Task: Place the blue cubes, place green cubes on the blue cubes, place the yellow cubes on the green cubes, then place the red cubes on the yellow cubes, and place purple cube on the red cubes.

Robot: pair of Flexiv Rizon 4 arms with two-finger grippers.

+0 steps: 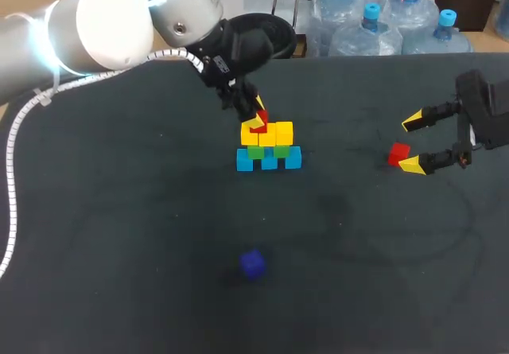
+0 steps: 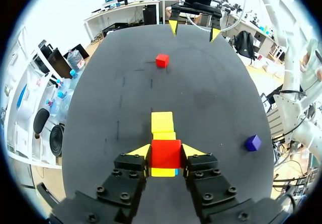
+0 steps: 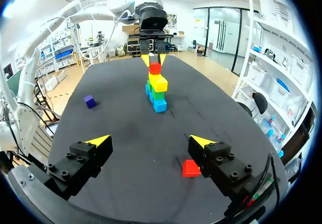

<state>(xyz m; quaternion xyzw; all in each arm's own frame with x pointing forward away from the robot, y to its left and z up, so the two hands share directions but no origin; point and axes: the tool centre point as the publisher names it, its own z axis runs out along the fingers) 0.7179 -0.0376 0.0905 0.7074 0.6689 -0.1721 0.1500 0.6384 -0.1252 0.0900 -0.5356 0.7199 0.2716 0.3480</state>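
A stepped stack stands mid-table: blue cubes at the bottom, green cubes on them, yellow cubes on top. My left gripper is shut on a red cube right over the yellow row; I cannot tell if it rests there. A second red cube lies at the right, beside one fingertip of my open right gripper, outside its jaws. The purple cube lies alone toward the front.
The dark table carries nothing but the cubes. My left arm crosses the back left corner.
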